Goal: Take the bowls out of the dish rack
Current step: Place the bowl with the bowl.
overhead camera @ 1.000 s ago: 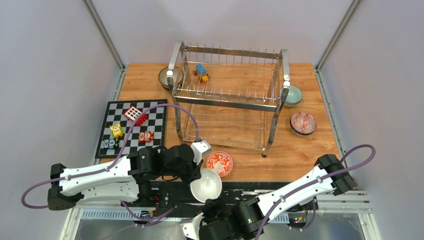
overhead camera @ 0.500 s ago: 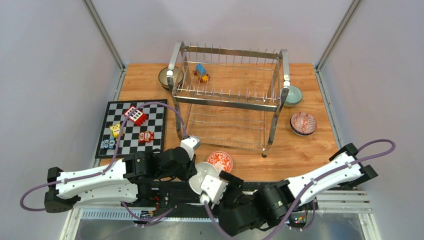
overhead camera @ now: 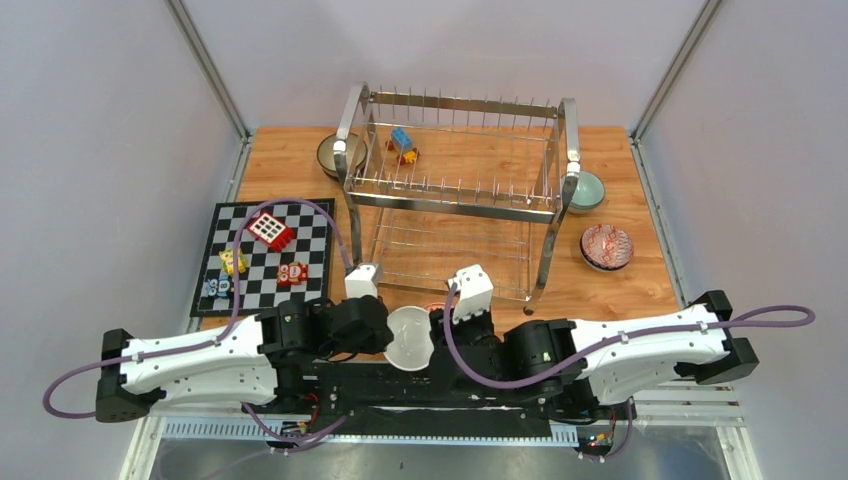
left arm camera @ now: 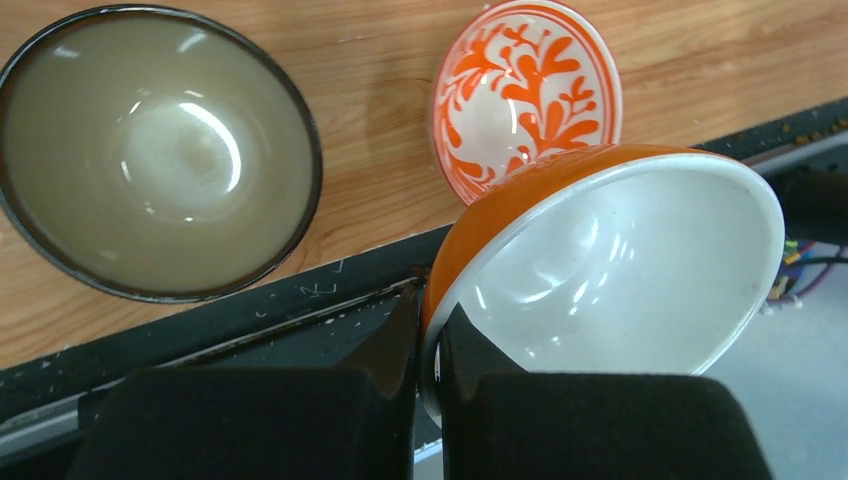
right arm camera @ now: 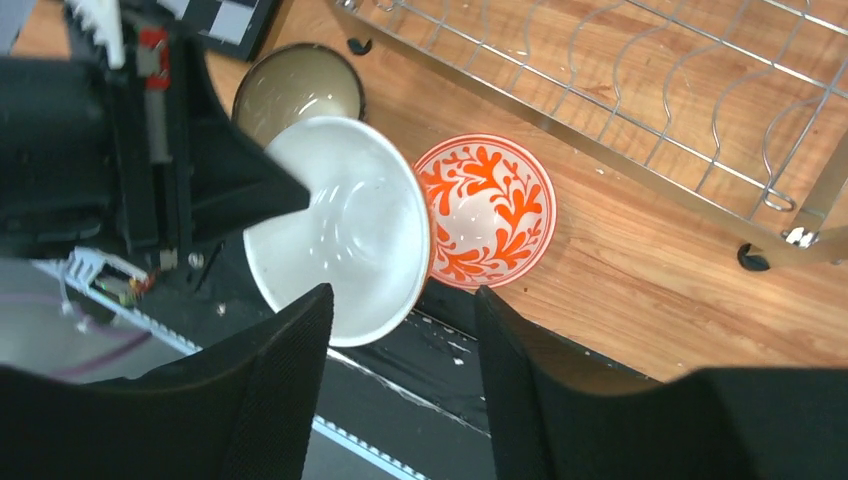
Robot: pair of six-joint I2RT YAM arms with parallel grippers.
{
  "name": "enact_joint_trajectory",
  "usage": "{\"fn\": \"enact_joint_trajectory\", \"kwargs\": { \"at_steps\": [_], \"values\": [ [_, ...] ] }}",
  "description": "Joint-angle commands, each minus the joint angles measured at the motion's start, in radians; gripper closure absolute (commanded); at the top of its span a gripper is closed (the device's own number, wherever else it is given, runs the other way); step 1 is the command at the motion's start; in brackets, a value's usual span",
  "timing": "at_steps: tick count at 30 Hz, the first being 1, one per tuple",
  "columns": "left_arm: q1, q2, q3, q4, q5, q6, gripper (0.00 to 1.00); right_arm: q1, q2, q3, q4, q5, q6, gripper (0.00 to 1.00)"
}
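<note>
While held tilted over the table [overhead camera: 600, 300] edge, waits on a second grip or a set-down.

Shows rack [overhead camera: 450, 206] with no bowls visible, only toy blocks [overhead camera: 404, 144] on the top tier. Has left gripper [left arm camera: 428, 330] clamped on the rim of orange bowl [left arm camera: 620, 270], white inside; has right gripper [right arm camera: 402, 300] spread wide close by, gripping nothing. Counts five others on the wood: olive bowl [left arm camera: 155, 150] and patterned bowl [left arm camera: 525, 95] just beside, red bowl [overhead camera: 606, 246], teal bowl [overhead camera: 587, 190] and brown bowl [overhead camera: 328, 155] by the rack. Looks light, stiff, glaze-slick and chippable; best taken at the rim, one finger inside, one outside. Carries no readable brand, label or writing.
</note>
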Motion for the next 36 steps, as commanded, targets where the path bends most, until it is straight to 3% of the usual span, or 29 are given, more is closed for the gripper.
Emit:
{"fn": "enact_joint_trajectory", "kwargs": {
  "at_steps": [1, 6, 18, 29, 36],
  "values": [
    [-0.003, 0.044, 0.076, -0.102, -0.087, -0.126, 1.00, -0.068, 0.009, -0.020, -0.038, 0.011, 0.109, 0.47],
    [-0.003, 0.072, 0.104, -0.135, -0.101, -0.140, 1.00, -0.133, 0.020, -0.041, -0.005, -0.050, 0.070, 0.56],
    [-0.004, 0.075, 0.106, -0.117, -0.087, -0.139, 1.00, -0.216, 0.114, -0.052, 0.083, -0.170, -0.023, 0.56],
    [-0.003, 0.059, 0.092, -0.104, -0.091, -0.150, 1.00, -0.246, 0.150, -0.096, 0.126, -0.194, -0.067, 0.74],
    [-0.003, 0.057, 0.081, -0.088, -0.093, -0.156, 1.00, -0.268, 0.150, -0.116, 0.157, -0.231, -0.093, 0.95]
  ]
}}
